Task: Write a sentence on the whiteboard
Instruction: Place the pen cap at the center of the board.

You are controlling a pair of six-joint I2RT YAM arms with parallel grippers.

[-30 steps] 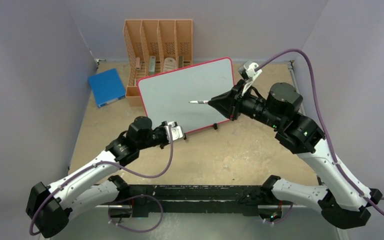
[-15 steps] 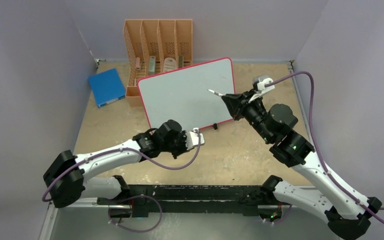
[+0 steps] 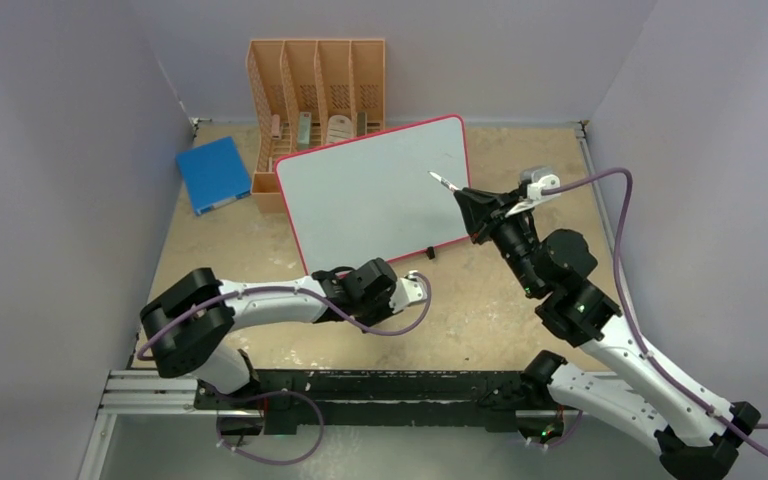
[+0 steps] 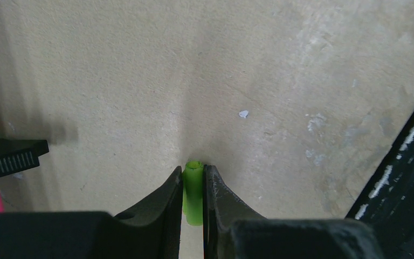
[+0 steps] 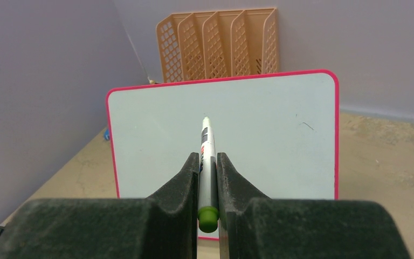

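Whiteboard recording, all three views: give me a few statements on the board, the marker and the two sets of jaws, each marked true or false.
1. The large glossy white whiteboard with the red-pink rim carries a full green sentence. False: no words show on it.
2. The right jaws are shut on a white marker pen with a green end, its tip pointing at the board. True.
3. The left jaws are open and empty. False: they are shut on a small green cap above the beige table.
4. The flat blue book lies left of the orange lattice file rack. True.
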